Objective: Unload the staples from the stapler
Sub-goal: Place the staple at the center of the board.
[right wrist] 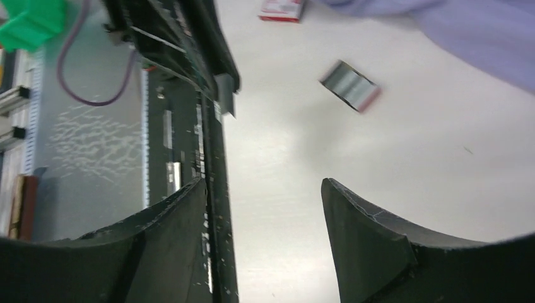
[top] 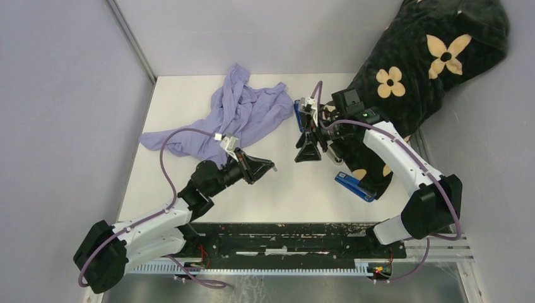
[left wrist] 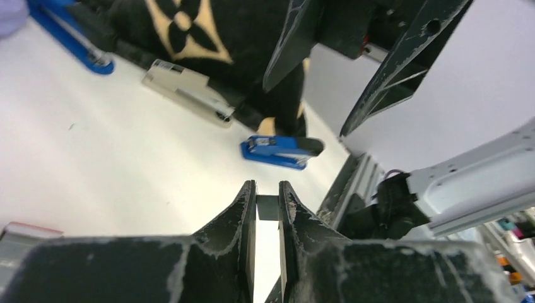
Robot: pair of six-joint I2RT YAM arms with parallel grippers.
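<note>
1. White table [top: 296,196]; blue stapler [top: 353,186] lies near its right edge.
2. Left gripper [left wrist: 267,187] pinches a staples [left wrist: 267,207] strip above the table; right gripper [right wrist: 265,189] gapes, empty.
3. Best handling, I judge: lower gently and release the strip flat on bare surface.

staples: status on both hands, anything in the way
Left hand shut on short silver-grey metal staple strip. Right hand open, empty. Nothing seen in the way.

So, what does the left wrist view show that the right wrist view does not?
Only the left wrist: two blue staplers, a beige stapler, the black flowered cloth, and the left fingers pinching a small grey strip. Only the right wrist: a red-and-white box and a green part. Both: the white table and the open right fingers.
</note>
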